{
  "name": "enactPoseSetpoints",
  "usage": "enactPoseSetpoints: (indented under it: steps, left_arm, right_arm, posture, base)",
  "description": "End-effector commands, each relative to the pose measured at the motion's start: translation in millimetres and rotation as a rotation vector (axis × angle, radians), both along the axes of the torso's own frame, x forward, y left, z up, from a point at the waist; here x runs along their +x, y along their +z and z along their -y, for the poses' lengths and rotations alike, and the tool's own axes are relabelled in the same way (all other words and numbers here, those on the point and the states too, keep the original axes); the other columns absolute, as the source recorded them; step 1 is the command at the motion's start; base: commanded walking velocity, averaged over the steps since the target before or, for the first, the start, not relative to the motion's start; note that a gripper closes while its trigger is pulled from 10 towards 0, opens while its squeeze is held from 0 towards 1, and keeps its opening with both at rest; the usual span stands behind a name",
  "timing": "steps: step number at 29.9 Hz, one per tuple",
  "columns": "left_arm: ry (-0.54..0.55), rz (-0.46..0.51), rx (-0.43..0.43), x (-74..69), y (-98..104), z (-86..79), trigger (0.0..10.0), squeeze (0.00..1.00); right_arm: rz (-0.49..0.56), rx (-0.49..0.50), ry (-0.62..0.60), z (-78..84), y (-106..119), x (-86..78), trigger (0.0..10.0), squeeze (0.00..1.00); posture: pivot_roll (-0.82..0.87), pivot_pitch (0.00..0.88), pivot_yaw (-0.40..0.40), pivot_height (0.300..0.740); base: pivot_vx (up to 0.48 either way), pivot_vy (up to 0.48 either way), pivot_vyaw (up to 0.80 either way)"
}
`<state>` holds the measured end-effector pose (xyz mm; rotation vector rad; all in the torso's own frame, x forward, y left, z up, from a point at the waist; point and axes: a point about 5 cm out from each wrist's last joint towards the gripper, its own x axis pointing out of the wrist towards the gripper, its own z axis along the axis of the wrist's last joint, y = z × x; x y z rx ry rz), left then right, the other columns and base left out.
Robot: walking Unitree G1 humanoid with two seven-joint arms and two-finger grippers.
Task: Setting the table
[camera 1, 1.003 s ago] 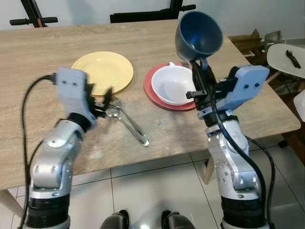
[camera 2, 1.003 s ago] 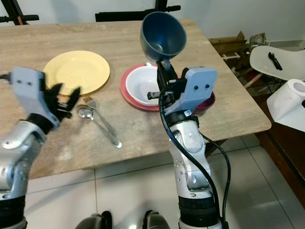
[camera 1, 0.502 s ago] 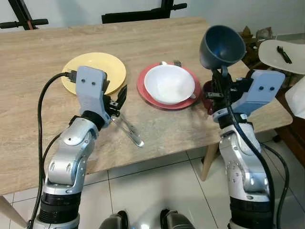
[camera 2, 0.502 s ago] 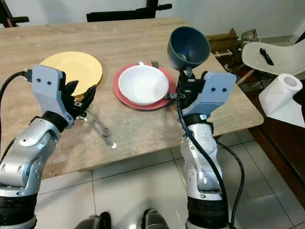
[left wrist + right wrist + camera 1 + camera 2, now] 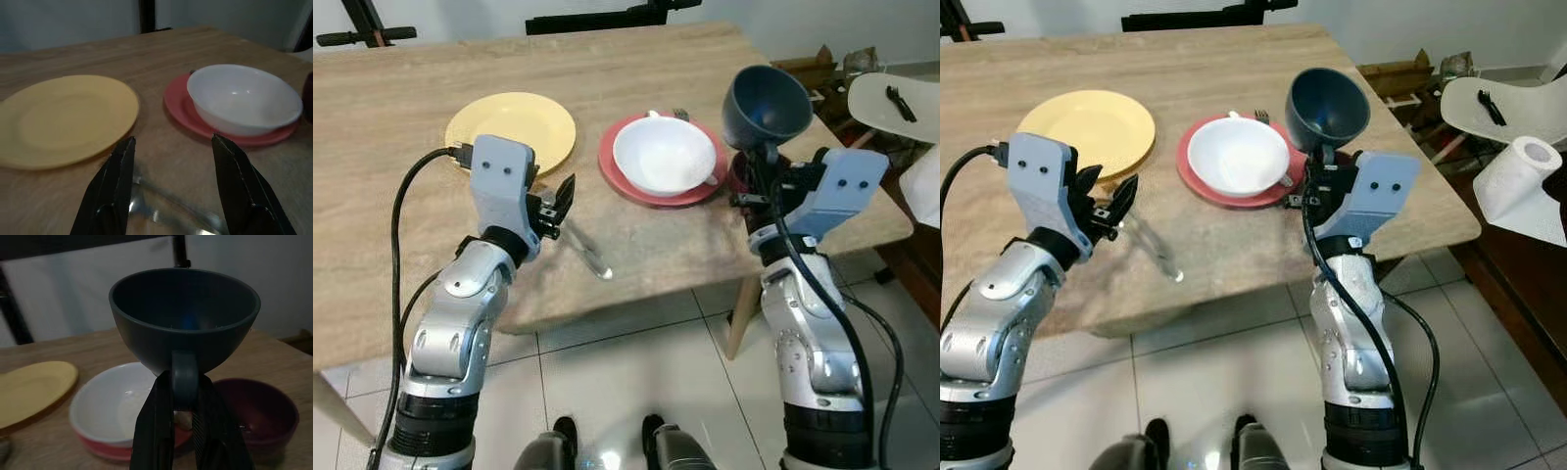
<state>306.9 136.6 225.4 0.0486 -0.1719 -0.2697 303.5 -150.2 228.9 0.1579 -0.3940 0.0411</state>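
My right gripper [image 5: 183, 382] is shut on the handle of a dark blue cup [image 5: 766, 103]. It holds the cup upright above the table's right end, over a dark red bowl [image 5: 257, 409]. A white bowl [image 5: 664, 157] sits on a red plate [image 5: 1190, 176] at the table's middle. To its left lies a yellow plate [image 5: 511, 127]. A spoon and a fork [image 5: 587, 257] lie near the front edge. My left gripper [image 5: 172, 142] hovers open just above their near ends, empty.
A second fork [image 5: 680, 115] lies behind the red plate. A white chair [image 5: 891, 98] and a paper roll [image 5: 1528, 186] stand to the right of the table. A black chair back [image 5: 597, 18] lines the far edge. The tiled floor [image 5: 636, 362] lies below me.
My right gripper has carried the blue cup rightwards from above the white bowl and lowered it. The left gripper stays over the cutlery. The whole view has shifted.
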Motion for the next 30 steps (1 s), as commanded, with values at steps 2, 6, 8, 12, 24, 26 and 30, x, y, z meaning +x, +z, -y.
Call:
enactPoseSetpoints:
  steps: [2,6,8,12,24,26,30]
  left_arm:
    - [0.007,-0.011,0.003,-0.7,-4.0,-2.0,10.0,0.00]
    - [0.007,-0.010,0.004,-0.2,-3.5,-1.9,10.0,0.00]
    - [0.008,-0.010,0.003,0.0,-3.1,-1.9,10.0,0.00]
    - [0.010,-0.008,0.003,0.2,-2.3,-2.3,10.0,0.00]
    - [0.011,-0.009,0.006,-0.5,-3.3,-2.1,10.0,0.00]
    - [0.009,-0.010,0.009,-0.8,-3.5,-2.2,10.0,0.00]
    - [0.008,-0.011,0.011,-0.6,-4.3,-2.0,10.0,0.00]
  right_arm:
    - [-0.015,0.000,-0.001,1.0,-3.1,1.0,10.0,0.00]
    - [-0.018,-0.002,0.003,0.1,-3.9,1.1,10.0,0.00]
    - [-0.020,-0.003,0.004,-0.1,-4.4,1.2,10.0,0.00]
    - [-0.027,-0.005,0.005,-0.6,-5.9,1.9,10.0,0.00]
    - [-0.036,-0.005,0.015,-2.4,-8.5,2.7,10.0,0.00]
    - [-0.035,-0.005,0.022,-4.0,-8.8,2.8,10.0,0.00]
    - [-0.038,-0.007,0.025,-4.8,-9.7,3.0,10.0,0.00]
  posture:
    - [-0.11,0.120,0.046,0.740]
    - [-0.11,0.120,0.046,0.740]
    - [-0.11,0.120,0.046,0.740]
    - [-0.11,0.122,0.046,0.740]
    - [-0.10,0.117,0.037,0.740]
    - [-0.10,0.117,0.037,0.740]
    - [-0.10,0.109,0.036,0.740]
  base:
    - [-0.300,0.000,0.00]
    - [-0.296,0.000,0.00]
    - [-0.296,0.000,0.00]
    - [-0.295,0.000,0.00]
    - [-0.284,0.000,0.00]
    - [-0.270,0.000,0.00]
    - [-0.252,0.000,0.00]
